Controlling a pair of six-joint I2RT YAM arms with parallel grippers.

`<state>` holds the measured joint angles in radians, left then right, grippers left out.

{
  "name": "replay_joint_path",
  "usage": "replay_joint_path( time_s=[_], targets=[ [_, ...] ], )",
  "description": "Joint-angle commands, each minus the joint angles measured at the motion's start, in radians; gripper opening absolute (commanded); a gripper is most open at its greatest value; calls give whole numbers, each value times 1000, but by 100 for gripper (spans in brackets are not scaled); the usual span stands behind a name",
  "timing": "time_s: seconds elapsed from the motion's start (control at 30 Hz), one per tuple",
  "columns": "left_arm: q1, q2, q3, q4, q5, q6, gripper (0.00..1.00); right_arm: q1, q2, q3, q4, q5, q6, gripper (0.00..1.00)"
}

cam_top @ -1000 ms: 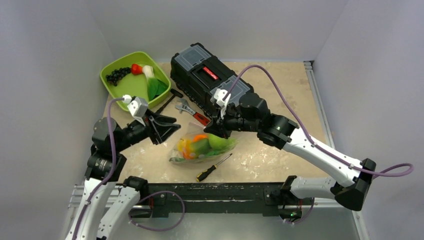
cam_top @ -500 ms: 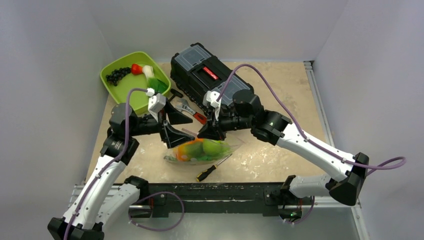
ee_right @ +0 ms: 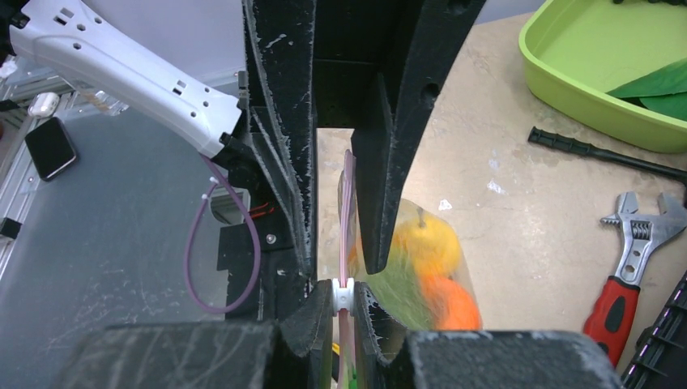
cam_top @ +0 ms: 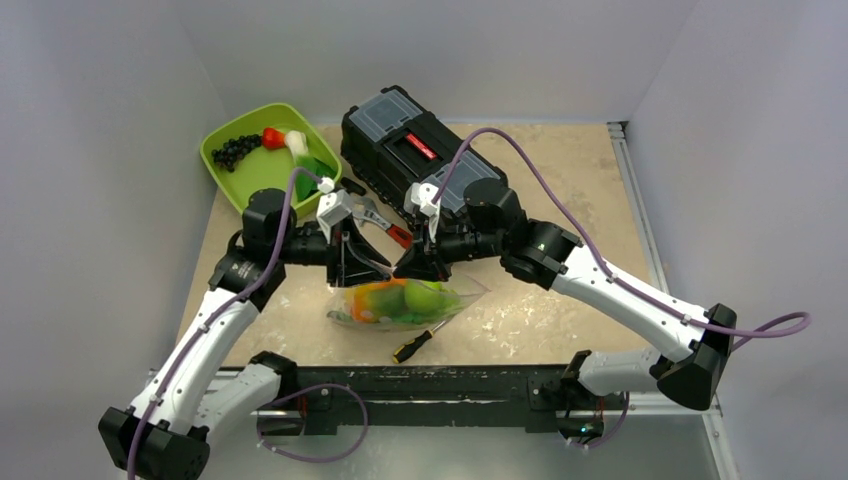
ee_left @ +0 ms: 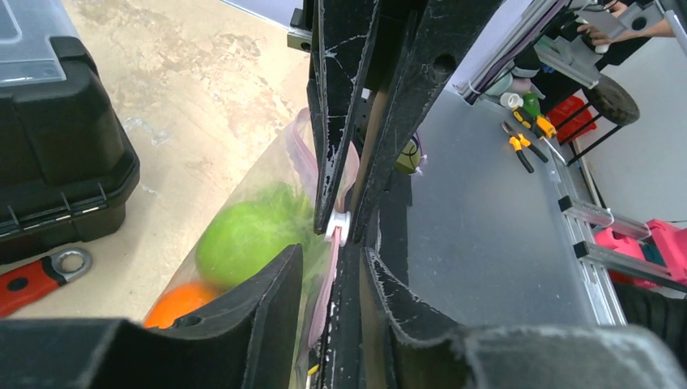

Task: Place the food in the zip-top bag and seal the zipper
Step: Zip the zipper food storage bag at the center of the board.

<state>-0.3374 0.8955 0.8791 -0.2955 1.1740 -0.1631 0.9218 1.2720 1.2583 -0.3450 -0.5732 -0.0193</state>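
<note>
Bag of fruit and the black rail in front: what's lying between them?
A screwdriver with a yellow-and-black handle lies between the bag and the rail, seen in the top view.

Toolbox (cam_top: 400,150), wrench (ee_right: 636,267), screwdriver (cam_top: 425,337), green tray (cam_top: 255,178)

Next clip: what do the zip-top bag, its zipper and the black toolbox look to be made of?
Zip-top bag: thin clear plastic film, glossy and creased; the food shows through it.
Zipper: a thin pink strip, probably plastic, carrying a small white piece that looks like a slider.
Toolbox: hard black plastic, fairly matte, with see-through lid compartments; likely moulded.
</note>
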Motion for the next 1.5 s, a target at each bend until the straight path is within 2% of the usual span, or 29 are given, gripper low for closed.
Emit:
replay_joint_path(
  time_s=[0.0, 0.07, 0.13, 0.2, 0.33, 0.43, 0.53, 0.67, 0.77, 0.87, 1.13, 1.47],
  targets=[
    [-5, -19, 9, 60, -16, -3, 28, -1, -5, 48, 49, -38, -10, 0],
    [-5, -23, -5, 108, -30, -41, 27, -1, -6, 46, 48, -37, -11, 0],
    [-5, -29, -20, 166, -32, -85, 22, -1, -6, 44, 48, -35, -10, 0],
    [-5, -39, -21, 183, -62, -113, 1, -1, -6, 42, 48, -30, -11, 0],
    [-6, -87, -5, 133, -175, -115, 0, -1, -19, 32, 51, 18, -4, 0],
    [-25, -150, 22, -12, -363, -43, 0, -1, -31, 23, 53, 66, 12, 0],
    [-37, -198, 54, -138, -561, 7, 0, -1, -37, 35, 25, 218, 62, 0],
    [-37, -232, 76, -228, -784, 30, 0, -1, -57, 34, -22, 390, 102, 0],
    [-34, -256, 75, -242, -876, 52, 0, -1, -85, 5, -54, 472, 100, 0],
    [-25, -260, 94, -263, -921, 71, 0, -3, -120, -33, -93, 518, 91, 0],
    [16, -300, 125, -279, -1002, 110, 0, -5, -241, -152, -106, 519, 97, 0],
    [21, -303, 143, -305, -991, 132, 0, -5, -334, -230, -113, 502, 110, 0]
  ],
)
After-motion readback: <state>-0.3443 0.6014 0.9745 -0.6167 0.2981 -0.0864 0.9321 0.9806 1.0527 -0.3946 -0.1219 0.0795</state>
